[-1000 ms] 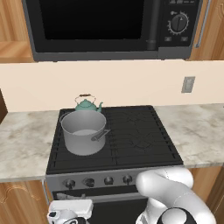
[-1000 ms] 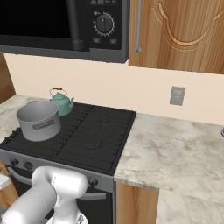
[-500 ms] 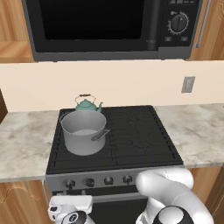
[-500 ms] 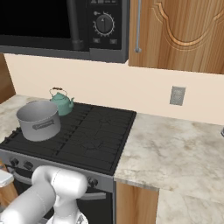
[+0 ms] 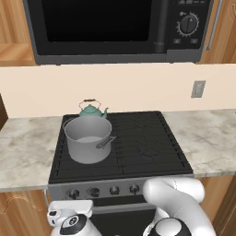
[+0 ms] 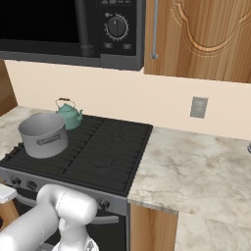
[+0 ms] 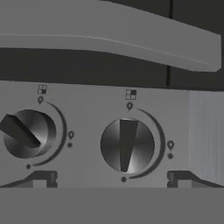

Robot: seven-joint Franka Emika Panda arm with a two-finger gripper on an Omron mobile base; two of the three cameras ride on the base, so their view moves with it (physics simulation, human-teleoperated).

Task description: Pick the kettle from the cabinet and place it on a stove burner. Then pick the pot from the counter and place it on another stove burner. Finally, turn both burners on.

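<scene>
Pot (image 5: 88, 139) on front-left burner, kettle (image 5: 92, 110) just behind on rear-left burner. Gripper (image 7: 111, 178) spread wide, facing upright knob (image 7: 127, 145), likely to turn it; left knob (image 7: 26, 133) already angled.

One pot (image 5: 88, 139) and one kettle (image 5: 92, 110) stand on the one stove (image 5: 152, 147). The left base view shows four knobs (image 5: 93, 191) in a row along the stove's front panel; the hand view shows two of them close up (image 7: 127, 145), each with a small square symbol above it. There is one microwave (image 5: 101, 27) with one dial (image 5: 188, 23) and two small buttons under that dial. One wall outlet (image 6: 198, 107) sits on the backsplash. One cabinet door (image 6: 206, 37) carries one bar handle (image 6: 155, 29). The counter (image 6: 196, 166) shows in two stretches, one on each side of the stove.
</scene>
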